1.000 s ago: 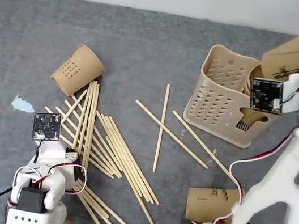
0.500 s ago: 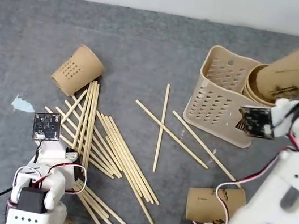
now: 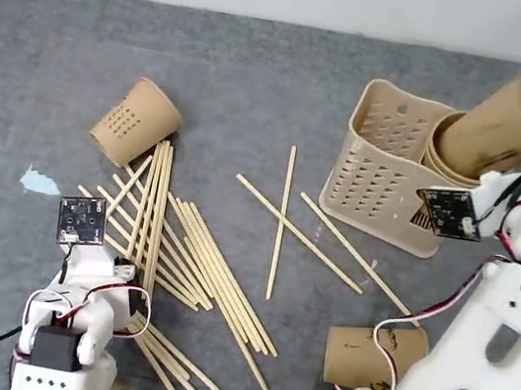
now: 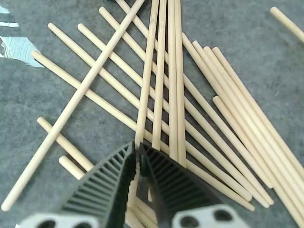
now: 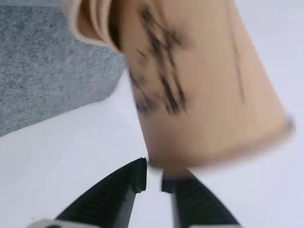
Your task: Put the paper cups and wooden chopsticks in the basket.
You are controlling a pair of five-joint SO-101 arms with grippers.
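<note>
A beige slotted basket (image 3: 384, 176) stands at the right. A paper cup (image 3: 498, 123) leans tilted into another cup (image 3: 447, 158) nested in the basket. In the right wrist view this cup (image 5: 199, 85) hangs just beyond my right gripper (image 5: 153, 179), which is narrowly open, the rim at its tips. A third cup (image 3: 138, 121) lies at the left and a fourth (image 3: 369, 355) by the right arm's base. Wooden chopsticks (image 3: 181, 252) lie scattered mid-table. My left gripper (image 4: 137, 149) is shut, low over the chopsticks (image 4: 164, 85).
A light blue scrap (image 3: 39, 182) lies on the grey mat (image 3: 259, 85) left of the chopstick pile. The right arm's white body (image 3: 513, 297) and cables stand beside the basket. A white surface borders the mat at the far edge.
The held cup dropped from above the basket's right end and slid into the nested cup. The right arm turned its gripper a little. The left arm kept still.
</note>
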